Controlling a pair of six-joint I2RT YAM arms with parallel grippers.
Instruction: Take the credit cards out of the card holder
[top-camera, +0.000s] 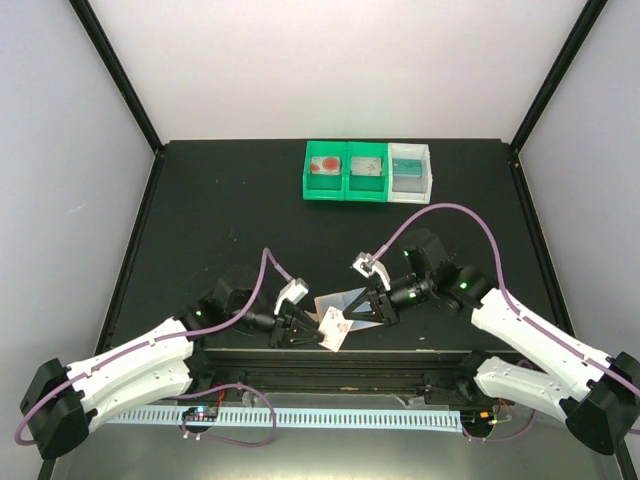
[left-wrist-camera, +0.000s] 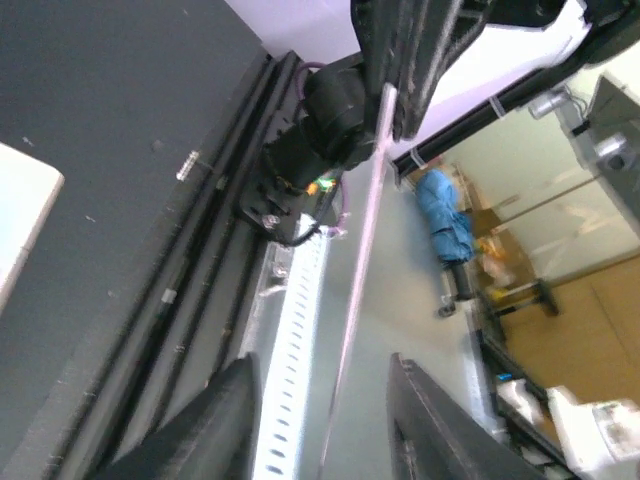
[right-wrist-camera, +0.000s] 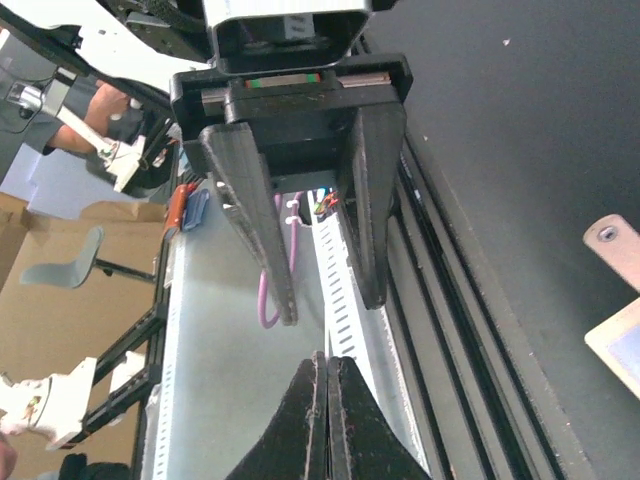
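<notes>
My right gripper (top-camera: 352, 314) is shut on a thin pale pink-white credit card (top-camera: 335, 330) and holds it on edge above the table's near middle. In the right wrist view its fingertips (right-wrist-camera: 327, 365) are pressed together. In the left wrist view the card (left-wrist-camera: 360, 260) is a thin pink line. My left gripper (top-camera: 310, 328) is open, with its jaws either side of the card's free end, not touching it (left-wrist-camera: 325, 425). The card holder (top-camera: 345, 300) lies open on the table beside the grippers. Its tan tab (right-wrist-camera: 612, 245) and pale inner panel (right-wrist-camera: 622, 345) show in the right wrist view.
Two green bins (top-camera: 345, 172) and a white bin (top-camera: 411, 172) stand at the back middle, each with something inside. A black rail and a white slotted strip (top-camera: 300, 415) run along the near edge, just below the grippers.
</notes>
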